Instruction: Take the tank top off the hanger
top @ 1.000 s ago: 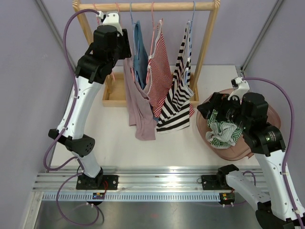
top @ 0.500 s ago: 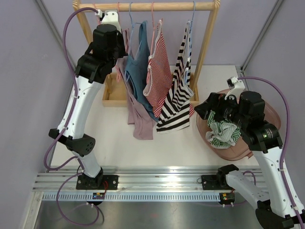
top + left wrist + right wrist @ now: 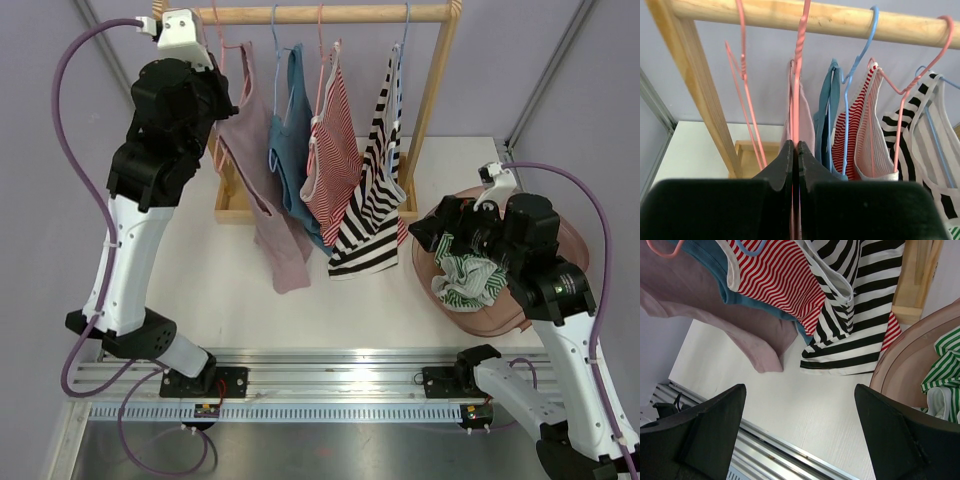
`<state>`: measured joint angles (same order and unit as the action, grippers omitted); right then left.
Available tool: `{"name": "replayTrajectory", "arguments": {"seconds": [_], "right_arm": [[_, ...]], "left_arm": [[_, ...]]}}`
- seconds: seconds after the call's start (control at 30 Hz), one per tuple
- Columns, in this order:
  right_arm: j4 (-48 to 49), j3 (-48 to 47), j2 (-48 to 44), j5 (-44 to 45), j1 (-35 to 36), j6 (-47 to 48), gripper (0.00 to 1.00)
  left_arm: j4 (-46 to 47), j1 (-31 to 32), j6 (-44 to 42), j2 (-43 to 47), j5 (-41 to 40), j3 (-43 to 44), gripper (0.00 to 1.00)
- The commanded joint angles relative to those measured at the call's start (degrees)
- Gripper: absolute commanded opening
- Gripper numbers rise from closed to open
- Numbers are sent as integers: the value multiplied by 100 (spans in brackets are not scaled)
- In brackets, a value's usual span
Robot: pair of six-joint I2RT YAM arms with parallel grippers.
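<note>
Clothes rack (image 3: 437,90) of pale wood stands at the far side of a white table (image 3: 350,310). Four tank tops hang at its top rail on wire hangers. From left to right they are a mauve tank top (image 3: 250,150), a blue top (image 3: 290,140), a red-striped top (image 3: 335,150) and a black-and-white striped top (image 3: 370,210).

The mauve tank top hangs on a pink hanger (image 3: 802,40), lifted off the rail, at the left end of the row. Its hem slants down towards the blue top. The left gripper (image 3: 795,145) is raised high beside the rack's left post, its two fingers pressed together on the pink hanger's wire just below the twisted neck. An empty pink hanger (image 3: 742,75) hangs just to its left.

The right gripper (image 3: 800,387) hovers with its fingers spread wide apart, holding nothing. It is over the near left edge of a brownish-pink basin (image 3: 570,240) at the right of the table. A green-and-white striped cloth (image 3: 465,280) lies in the basin.
</note>
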<state>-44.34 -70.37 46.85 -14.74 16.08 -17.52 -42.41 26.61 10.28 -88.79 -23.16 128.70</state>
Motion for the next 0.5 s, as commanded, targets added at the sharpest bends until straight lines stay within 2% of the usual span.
{"name": "replayTrajectory", "arguments": {"seconds": [0.0, 0.1, 0.2, 0.33, 0.47], "right_arm": [[233, -12, -79, -222, -17, 108, 98], [355, 14, -97, -371, -17, 73, 99], [680, 128, -141, -809, -17, -75, 99], [1382, 453, -264, -1573, -17, -418, 99], [2251, 928, -203, -2251, -8, -805, 100]], "left_arm": [[656, 20, -1, 310, 30, -108, 0], [550, 20, 166, 722, 258, -389, 0], [813, 20, 325, 1590, 714, -1450, 0], [1322, 28, 544, 3005, 926, -3565, 0], [1535, 20, 781, 4333, 1392, -4772, 0]]}}
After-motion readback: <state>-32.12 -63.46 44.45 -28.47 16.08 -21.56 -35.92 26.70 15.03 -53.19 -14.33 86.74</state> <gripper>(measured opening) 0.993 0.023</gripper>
